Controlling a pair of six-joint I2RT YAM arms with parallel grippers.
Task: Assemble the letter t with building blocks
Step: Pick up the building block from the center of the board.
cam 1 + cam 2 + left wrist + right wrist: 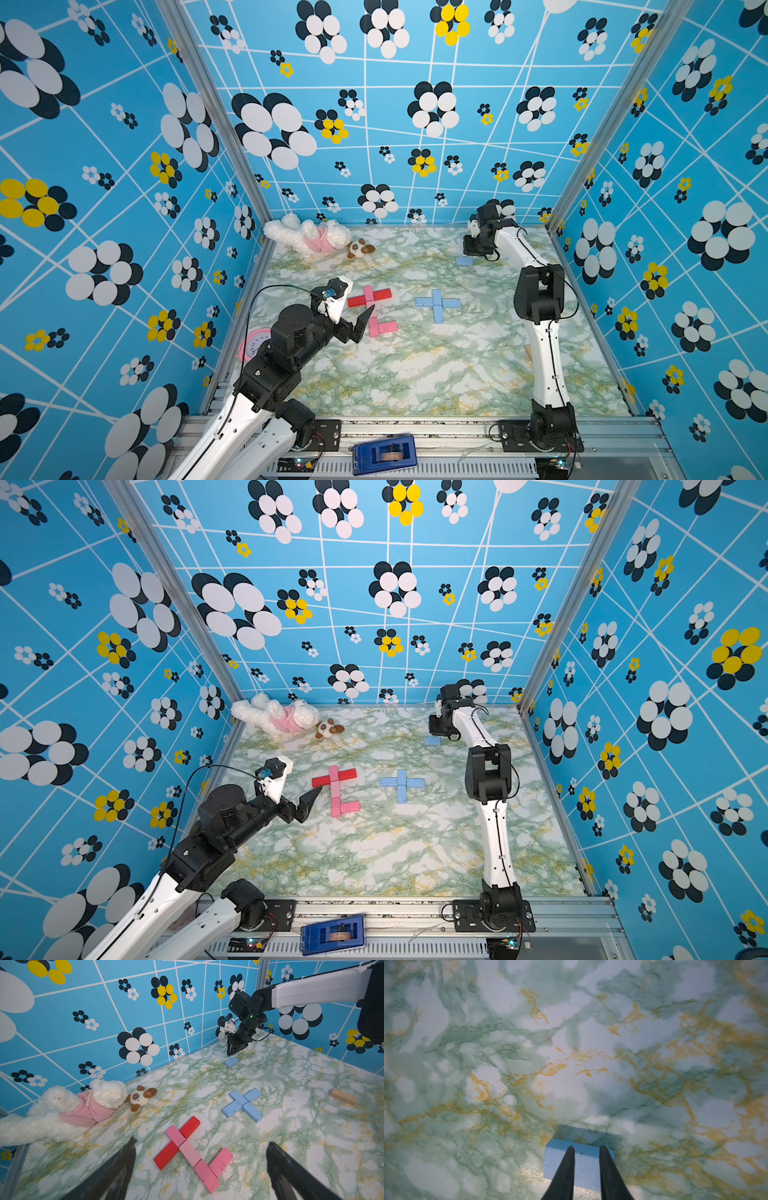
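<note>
Loose light blue block (464, 261): flat, long axis side-to-side, just beneath right gripper (586, 1147); fingers pinched near-together, holding nothing. Left gripper (201, 1144) splayed, far.

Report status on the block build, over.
Left gripper open, hovering by pink-red t. Right gripper narrow over loose blue block, grip unclear. Plush toy well aside.
</note>
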